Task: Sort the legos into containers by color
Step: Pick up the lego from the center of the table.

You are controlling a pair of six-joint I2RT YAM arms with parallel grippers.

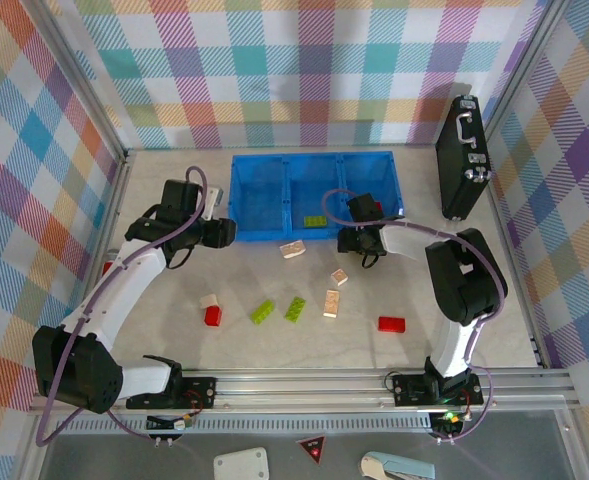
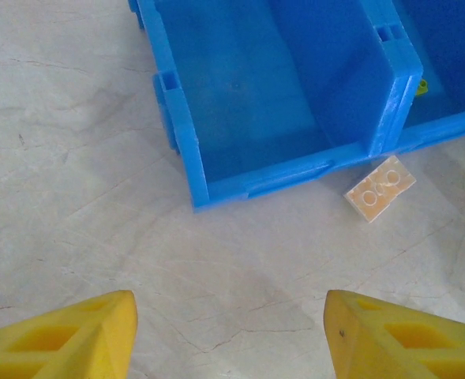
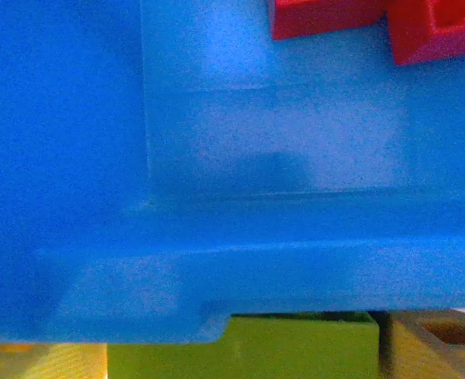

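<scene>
**Desk:** What's around the work area?

**Me:** A black rectangular case with a metal handle [image 1: 462, 158] stands upright at the far right. The near wall of the bright blue three-compartment plastic bin [image 1: 274, 232] rises right in front of my right gripper [image 3: 248, 351].

**Desk:** Bricks and grippers?

**Me:** Red studded bricks [image 3: 327, 16] lie in the bin, and a beige brick [image 2: 380, 188] lies just outside its near wall. My left gripper [image 2: 230, 308] hangs apart and empty. A lime green brick [image 3: 216, 347] sits between the right fingers; I can't tell whether it's clamped.
</scene>
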